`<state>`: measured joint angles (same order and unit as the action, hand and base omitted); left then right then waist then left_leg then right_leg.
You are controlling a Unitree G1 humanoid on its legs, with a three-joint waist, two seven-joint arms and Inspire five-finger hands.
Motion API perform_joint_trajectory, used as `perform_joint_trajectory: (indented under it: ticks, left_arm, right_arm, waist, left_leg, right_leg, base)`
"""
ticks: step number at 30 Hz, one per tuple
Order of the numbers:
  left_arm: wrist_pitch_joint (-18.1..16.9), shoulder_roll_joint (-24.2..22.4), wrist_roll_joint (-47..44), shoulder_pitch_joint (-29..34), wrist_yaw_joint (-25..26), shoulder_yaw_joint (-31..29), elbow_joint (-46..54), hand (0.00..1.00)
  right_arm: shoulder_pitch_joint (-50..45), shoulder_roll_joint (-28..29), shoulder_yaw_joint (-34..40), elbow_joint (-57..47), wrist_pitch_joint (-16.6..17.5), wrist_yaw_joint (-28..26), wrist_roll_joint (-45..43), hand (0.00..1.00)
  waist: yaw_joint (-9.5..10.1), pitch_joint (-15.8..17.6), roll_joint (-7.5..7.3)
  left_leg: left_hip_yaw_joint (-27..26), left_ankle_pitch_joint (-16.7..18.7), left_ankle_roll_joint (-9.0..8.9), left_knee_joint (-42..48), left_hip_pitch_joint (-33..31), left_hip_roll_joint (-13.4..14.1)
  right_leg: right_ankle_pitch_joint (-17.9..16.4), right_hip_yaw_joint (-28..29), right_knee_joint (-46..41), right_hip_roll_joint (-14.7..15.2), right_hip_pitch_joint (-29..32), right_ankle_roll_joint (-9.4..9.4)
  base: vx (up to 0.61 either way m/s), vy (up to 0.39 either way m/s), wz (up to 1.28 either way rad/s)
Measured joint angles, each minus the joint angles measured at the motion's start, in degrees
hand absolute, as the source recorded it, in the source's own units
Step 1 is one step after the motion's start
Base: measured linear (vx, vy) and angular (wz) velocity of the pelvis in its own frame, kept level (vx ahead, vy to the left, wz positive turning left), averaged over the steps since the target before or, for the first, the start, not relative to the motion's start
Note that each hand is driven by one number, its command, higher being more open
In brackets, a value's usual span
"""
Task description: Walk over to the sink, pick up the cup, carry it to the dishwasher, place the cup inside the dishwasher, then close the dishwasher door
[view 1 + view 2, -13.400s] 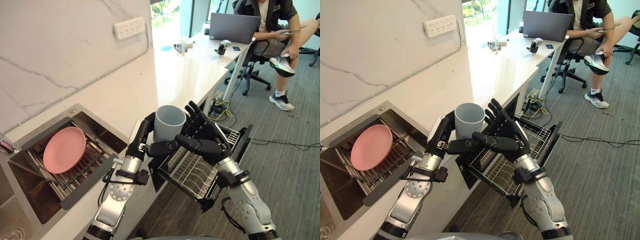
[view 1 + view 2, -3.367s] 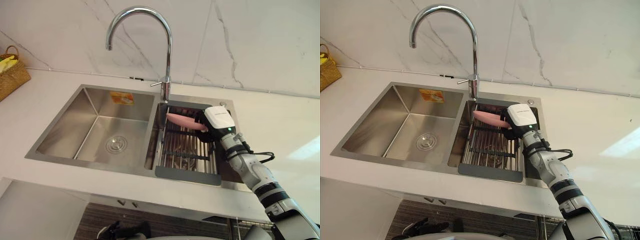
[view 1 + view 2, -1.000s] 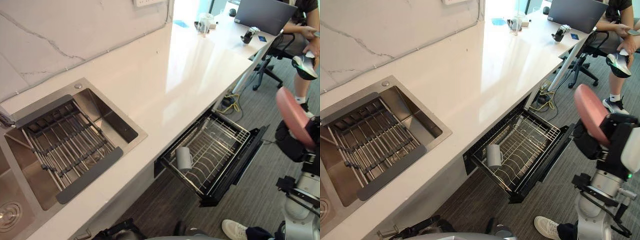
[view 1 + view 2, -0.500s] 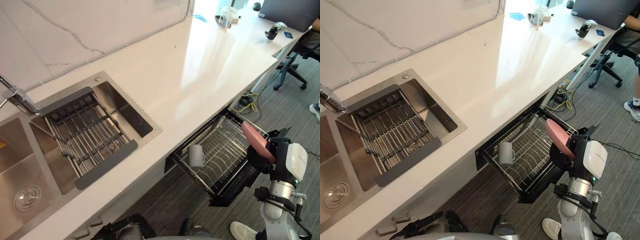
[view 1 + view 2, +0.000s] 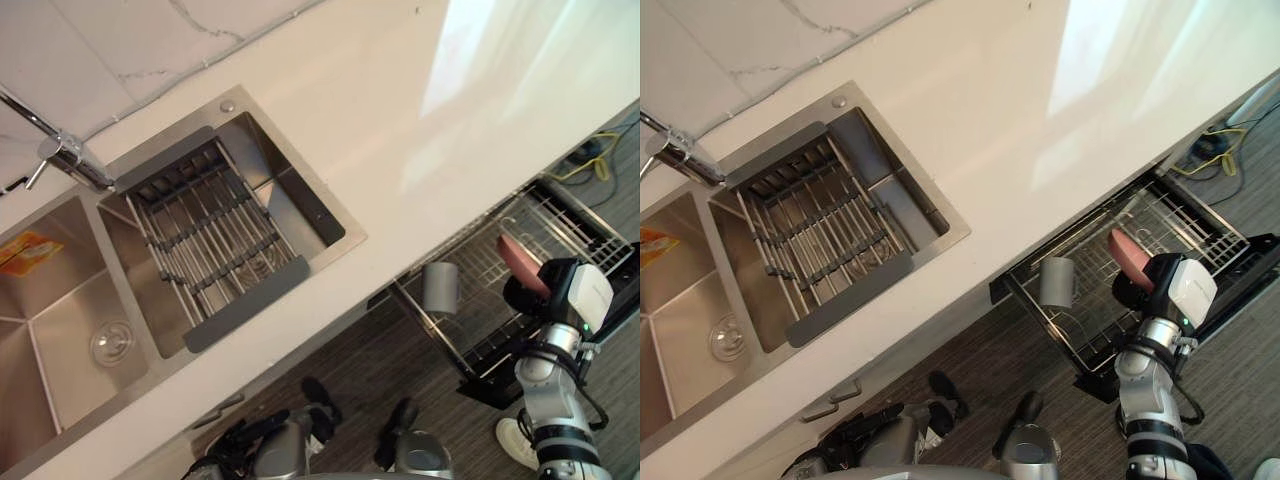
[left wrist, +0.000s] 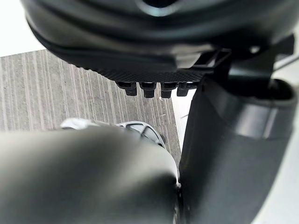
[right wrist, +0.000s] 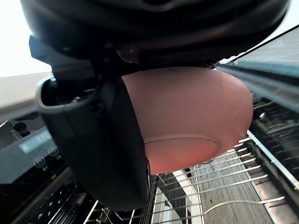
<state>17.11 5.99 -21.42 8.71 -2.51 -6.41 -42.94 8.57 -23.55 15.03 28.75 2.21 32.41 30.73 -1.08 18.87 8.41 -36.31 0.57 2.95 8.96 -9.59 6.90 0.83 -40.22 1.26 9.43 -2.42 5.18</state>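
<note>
Cup [image 5: 438,288], a plain grey smooth cylinder, sat in the wire rack [image 5: 575,215] of the open dishwasher. It was at the rack end nearer the steel sink [image 5: 300,205], just under the counter edge. Right hand [image 7: 103,140] clenched a matte pink plate [image 7: 187,116] over the rack, apart from the cup. Yellow sticker [image 5: 25,252] in the sink's left basin, print unreadable. Left hand [image 6: 154,51]: finger state could not be told.

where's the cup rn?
In the eye views the cup sits in the pulled-out dishwasher rack, left of the right hand holding the pink plate.
</note>
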Motion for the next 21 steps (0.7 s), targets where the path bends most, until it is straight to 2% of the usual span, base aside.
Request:
perform_joint_trajectory:
  ticks: [3, 4, 7, 9, 14, 17, 21]
  left_arm:
    - [-0.1, -0.1, -0.3, -0.7, -0.4, 0.2, 0.0, 1.0]
    - [-0.1, -0.1, -0.6, -0.8, -0.5, 0.3, 0.0, 1.0]
    - [-0.1, -0.1, -1.2, -1.1, -0.6, 0.3, 0.0, 1.0]
    - [-0.1, -0.1, -1.2, -1.4, -0.7, 0.3, 0.0, 1.0]
    - [-0.7, -0.1, -1.1, -1.4, -1.0, 0.3, -0.4, 1.0]
    - [-0.7, -0.1, -1.2, -1.4, -1.2, 0.3, -0.8, 1.0]
    - [-0.4, -0.1, -1.2, -1.4, -1.1, 0.2, -0.8, 1.0]
  right_arm:
    - [2.0, -0.5, -2.0, 1.5, -1.3, 0.0, -0.3, 0.0]
    - [2.3, -0.5, -2.2, 2.0, -2.0, 0.0, -0.3, 1.0]
    - [3.5, -0.9, -3.2, 4.7, -5.5, 0.0, -1.0, 1.0]
    - [4.4, -1.0, -3.4, 7.9, -8.4, -0.3, -4.6, 1.0]
    - [4.1, 1.5, -4.5, 9.9, -11.9, -2.6, -7.0, 1.0]
    - [4.1, 2.2, -4.6, 11.4, -13.4, -3.2, -8.4, 1.0]
    - [3.4, 2.6, -3.9, 10.1, -13.2, -3.2, -13.5, 1.0]
  waist:
    - [0.18, 1.0, 0.98]
    - [0.22, 1.2, 1.2]
    - [0.23, 1.7, 1.59]
    - [0.34, 2.3, 1.73]
    - [0.25, 2.4, 1.82]
    - [0.31, 2.4, 1.8]
    - [0.44, 2.4, 1.74]
  left_leg:
    - [1.5, -0.7, -0.36, 0.0, -1.0, 0.1]
    - [2.0, -0.8, -0.42, 0.0, -1.3, 0.1]
    - [2.8, -0.9, -0.48, -0.1, -2.1, 0.0]
    - [2.9, -0.9, -0.45, -0.1, -2.1, 0.0]
    - [2.9, -1.2, -0.59, 0.0, -1.4, 0.1]
    - [3.1, -1.2, -0.66, 0.0, -0.3, 0.2]
    - [3.6, -1.3, -0.66, -0.4, 0.2, 0.1]
  right_leg:
    - [0.0, -0.4, -0.1, -0.3, 0.7, -0.01]
    - [0.0, -0.6, -0.1, -0.3, 0.9, -0.01]
    - [0.0, -0.7, -0.3, -0.3, 1.6, -0.04]
    - [0.1, -0.7, -0.3, -0.2, 1.6, -0.06]
    - [0.1, -0.7, -0.2, -0.4, 0.8, -0.07]
    - [0.1, -0.9, -0.1, -0.5, -0.5, -0.08]
    - [0.1, -1.2, -0.3, -0.5, -1.0, -0.11]
  base:
    - [-0.02, 0.035, 0.08]
    - [-0.02, 0.055, 0.09]
    - [0.0, 0.08, 0.03]
    - [0.0, 0.089, 0.01]
    - [0.01, 0.061, -0.01]
    - [-0.01, 0.063, 0.02]
    - [-0.04, 0.104, 0.04]
